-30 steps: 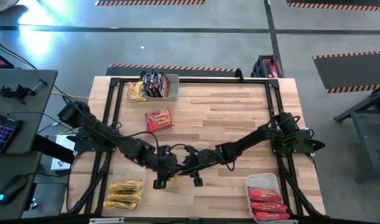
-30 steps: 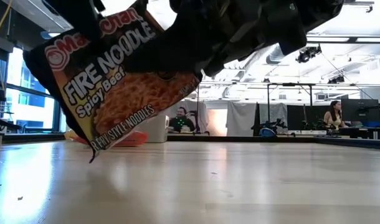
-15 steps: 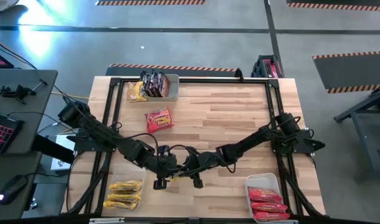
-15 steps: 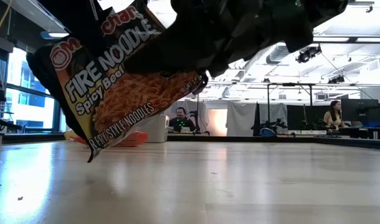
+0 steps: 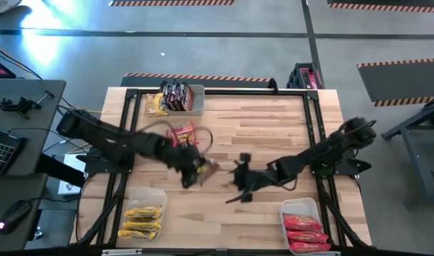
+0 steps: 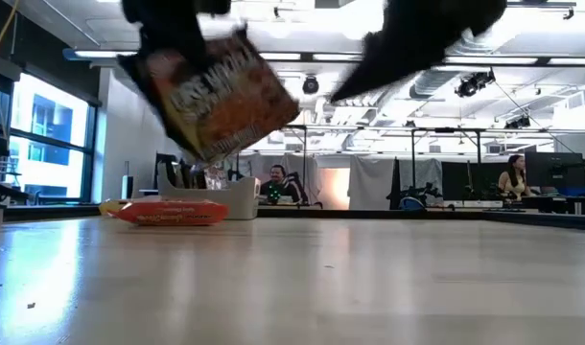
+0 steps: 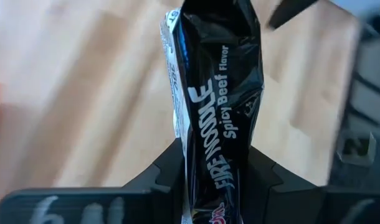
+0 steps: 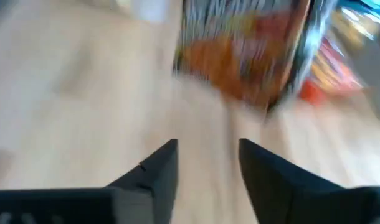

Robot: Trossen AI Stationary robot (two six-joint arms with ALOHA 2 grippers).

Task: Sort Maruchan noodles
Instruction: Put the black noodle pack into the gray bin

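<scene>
A dark Maruchan noodles packet (image 7: 218, 93), printed "Fire Noodle Spicy Beef", hangs above the table's middle (image 5: 204, 168) with my left gripper (image 5: 191, 174) shut on it. My right gripper (image 5: 238, 186) stands open to the right of it, nothing between its fingers (image 8: 159, 168). A red packet (image 5: 181, 135) lies flat on the table farther back. A grey bin (image 5: 192, 99) at the far left holds upright dark packets, and a yellow packet (image 5: 154, 105) lies beside it. My left gripper pinches one short end of the dark packet (image 7: 210, 190) between its two fingers (image 7: 168, 177). The fingers slant down from above and lie along the packet. The packet hangs tilted below them (image 6: 216, 96), clear of the table.
A clear bin with yellow packets (image 5: 142, 220) stands at the near left. A bin with red packets (image 5: 302, 229) stands at the near right. A black frame (image 5: 128, 128) runs round the table's edges. Bare wood (image 5: 274, 135) lies at the far right.
My left gripper has carried the dark packet up and toward the far edge; the packet now hangs higher and clear of the other arm. My right gripper has come away from the packet, moving up and toward the table's right edge.
</scene>
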